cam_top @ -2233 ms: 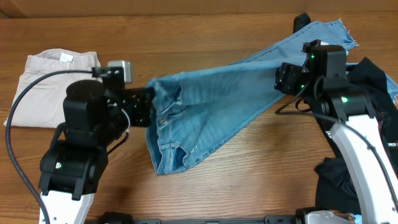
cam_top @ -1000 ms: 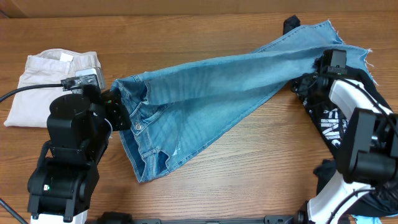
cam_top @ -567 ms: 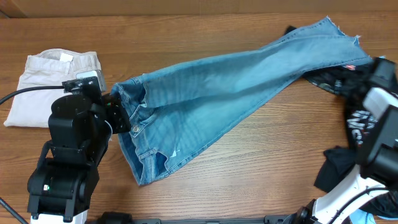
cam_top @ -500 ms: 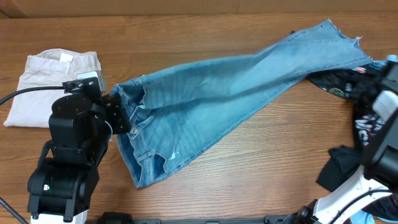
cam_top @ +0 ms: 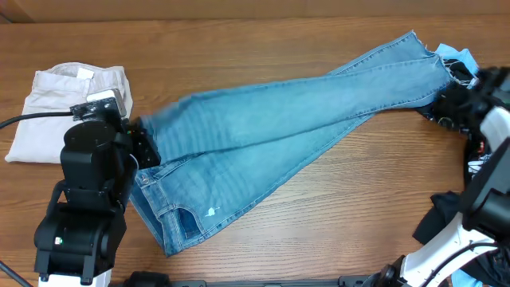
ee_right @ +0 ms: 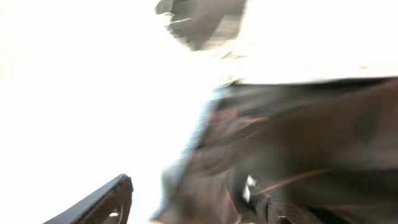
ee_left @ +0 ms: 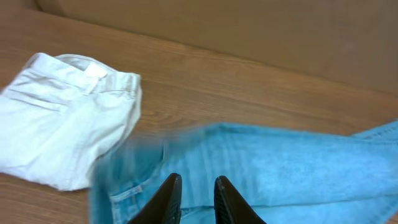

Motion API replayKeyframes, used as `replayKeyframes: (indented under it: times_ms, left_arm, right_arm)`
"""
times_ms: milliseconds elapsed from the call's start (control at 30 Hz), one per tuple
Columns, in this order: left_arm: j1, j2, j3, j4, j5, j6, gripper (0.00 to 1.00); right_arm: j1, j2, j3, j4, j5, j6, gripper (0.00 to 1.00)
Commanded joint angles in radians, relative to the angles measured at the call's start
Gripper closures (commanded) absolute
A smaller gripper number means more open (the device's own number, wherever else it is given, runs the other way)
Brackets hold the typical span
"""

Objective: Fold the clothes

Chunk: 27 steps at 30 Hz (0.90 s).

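Note:
The light-blue jeans (cam_top: 271, 127) lie stretched diagonally across the table, with the waist at lower left and the frayed hems (cam_top: 446, 64) at upper right. A small white rip (cam_top: 211, 211) shows near the waist end. My left gripper (cam_top: 150, 147) sits at the waist's upper edge. In the left wrist view its fingers (ee_left: 198, 186) are nearly together with denim (ee_left: 280, 168) beyond them. My right gripper (cam_top: 456, 102) is at the hem end. The right wrist view is blurred and shows one finger (ee_right: 106, 202) and dark cloth (ee_right: 298, 149).
Folded beige trousers (cam_top: 64, 104) lie at the far left, beside my left arm, and also show in the left wrist view (ee_left: 62, 124). Black printed cloth (cam_top: 438, 217) is heaped at the right edge around my right arm. The wooden table's front (cam_top: 319, 239) is bare wood.
The jeans have been drawn out straighter and flatter, and the waist has dropped toward the lower left. My right gripper moved right, while the hem end moved slightly left. My left arm shifted slightly left.

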<state>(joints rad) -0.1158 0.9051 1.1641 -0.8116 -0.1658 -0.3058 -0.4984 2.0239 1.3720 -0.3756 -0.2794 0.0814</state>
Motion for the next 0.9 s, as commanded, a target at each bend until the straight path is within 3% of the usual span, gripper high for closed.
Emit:
replayKeyframes:
  times_ms: [0,167,367,467,567,667,800,867]
  left_arm:
    - [0.007,-0.01,0.026,0.008,-0.055,0.014,0.78]
    - [0.007,0.003,0.026,-0.005,-0.079,0.022,0.76]
    - [0.007,0.071,0.026,-0.045,-0.069,-0.013,0.69]
    - [0.007,0.115,0.026,-0.075,-0.053,-0.017,0.68]
    - [0.007,0.15,0.026,-0.095,-0.022,-0.018,0.58]
    - [0.007,0.183,0.026,-0.121,-0.041,-0.039,0.61]
    - [0.042,0.211,0.026,-0.078,-0.044,-0.029,0.6]
    - [0.081,0.234,0.027,-0.03,0.024,0.012,0.61]
  right_arm:
    - [0.06,-0.029,0.026,-0.009,-0.046,-0.014,0.27]
    - [0.117,-0.022,0.027,-0.038,0.097,-0.011,0.23]
    - [0.076,-0.06,0.038,-0.112,0.346,0.021,0.19]
    - [0.018,-0.059,0.037,-0.159,0.347,0.015,0.18]
    - [-0.046,-0.053,0.037,-0.208,0.348,0.056,0.18]
    - [-0.106,-0.06,0.037,-0.25,0.33,0.134,0.17]
    - [-0.137,-0.112,0.037,-0.267,0.067,0.007,0.13]
    - [-0.133,-0.157,0.038,-0.262,-0.033,-0.042,0.12]
